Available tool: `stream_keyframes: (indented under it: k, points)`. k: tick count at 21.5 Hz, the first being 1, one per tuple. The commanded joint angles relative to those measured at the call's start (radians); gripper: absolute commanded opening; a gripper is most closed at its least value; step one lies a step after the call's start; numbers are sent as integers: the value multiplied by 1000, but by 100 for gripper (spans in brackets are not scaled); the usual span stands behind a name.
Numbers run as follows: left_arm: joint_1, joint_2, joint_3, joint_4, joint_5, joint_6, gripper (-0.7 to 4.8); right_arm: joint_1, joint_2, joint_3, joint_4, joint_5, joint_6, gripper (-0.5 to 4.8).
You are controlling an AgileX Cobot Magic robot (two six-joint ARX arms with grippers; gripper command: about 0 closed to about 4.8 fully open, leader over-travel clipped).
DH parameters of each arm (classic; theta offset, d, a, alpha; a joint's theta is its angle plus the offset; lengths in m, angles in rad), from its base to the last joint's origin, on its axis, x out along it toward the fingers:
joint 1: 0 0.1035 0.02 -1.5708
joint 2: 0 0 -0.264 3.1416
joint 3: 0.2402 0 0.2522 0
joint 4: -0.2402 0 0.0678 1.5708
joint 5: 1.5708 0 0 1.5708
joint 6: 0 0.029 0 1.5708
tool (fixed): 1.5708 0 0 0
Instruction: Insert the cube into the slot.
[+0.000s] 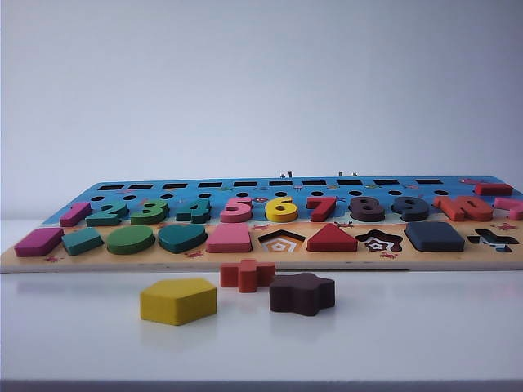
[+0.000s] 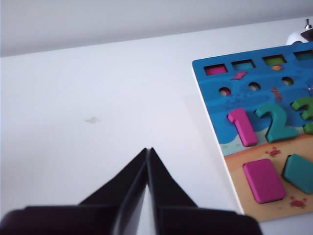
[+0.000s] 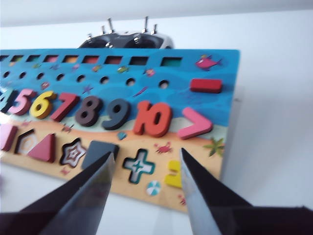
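The cube (image 1: pixel 434 236) sits flat in its square slot on the puzzle board (image 1: pixel 270 263), in the front row between the empty star recess (image 1: pixel 379 242) and the empty cross recess (image 1: pixel 493 240); the right wrist view also shows the cube (image 3: pixel 100 152) seated there. On the bench (image 1: pixel 425 335) before the board lie a yellow pentagon (image 1: pixel 177 300), a red cross (image 1: pixel 247 274) and a brown star (image 1: pixel 302 293), none touching the board. The right claw (image 3: pixel 145 161) hangs open and empty above the board's right end. The left claw (image 2: pixel 148 152) is closed on nothing, over bare bench beside the board's left end.
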Motion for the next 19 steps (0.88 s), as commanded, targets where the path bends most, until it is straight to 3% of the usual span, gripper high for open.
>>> stream_keyframes:
  k: [1,7,11,19]
  points:
    - [8,-1,-30,71,-40,5,7,-118,-2,-34,93,-136,-47,248]
    - [22,-1,-64,94,-84,1,6,-303,-2,-124,275,-299,-62,248]
    - [24,-1,-64,94,-83,1,7,-343,-3,-153,343,-297,-63,248]
    - [24,-1,-64,94,-83,1,7,-358,-3,-187,367,-166,-71,248]
